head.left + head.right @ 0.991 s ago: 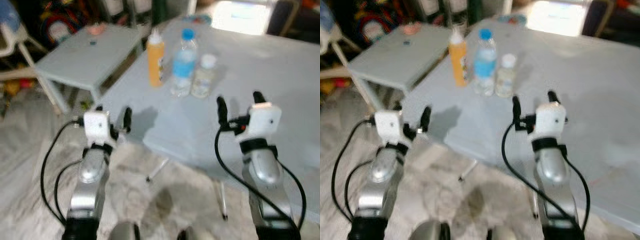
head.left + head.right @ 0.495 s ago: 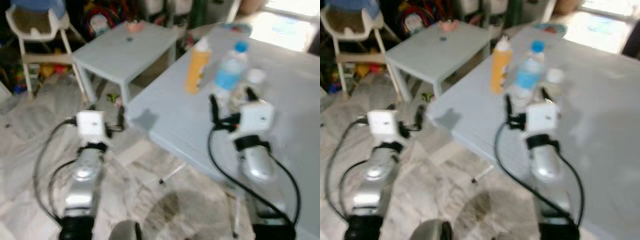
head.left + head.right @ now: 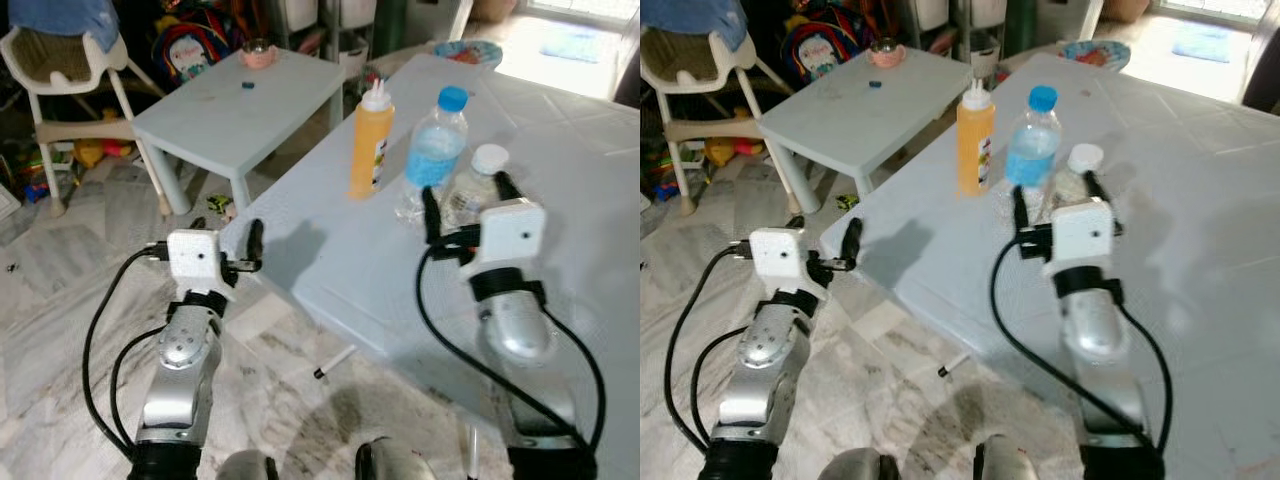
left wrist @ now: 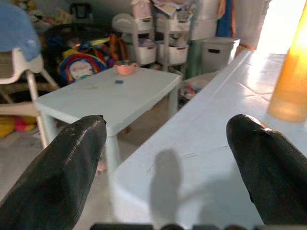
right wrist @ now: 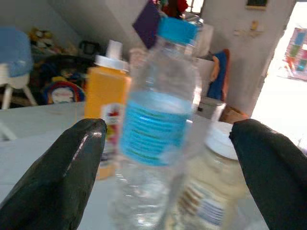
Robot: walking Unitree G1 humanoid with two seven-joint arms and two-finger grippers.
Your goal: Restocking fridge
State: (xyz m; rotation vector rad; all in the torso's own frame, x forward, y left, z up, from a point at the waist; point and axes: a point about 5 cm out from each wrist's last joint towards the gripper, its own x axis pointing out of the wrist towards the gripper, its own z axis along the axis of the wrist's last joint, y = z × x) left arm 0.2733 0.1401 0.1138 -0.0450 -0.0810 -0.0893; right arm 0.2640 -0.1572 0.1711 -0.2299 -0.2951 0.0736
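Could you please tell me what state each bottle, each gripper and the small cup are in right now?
orange bottle: upright on the table, white nozzle cap on.
water bottle: upright, blue cap on.
white-capped bottle: upright, capped, beside the water bottle.
right gripper: open, fingers short of the water bottle, not touching.
left gripper: open, empty.
pink cup: upright on the small table.

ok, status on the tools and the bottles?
Right tool open, lined up on clear blue-capped water bottle. Left tool open, empty, at table edge. Orange squeeze bottle and white-capped jar flank it closely.
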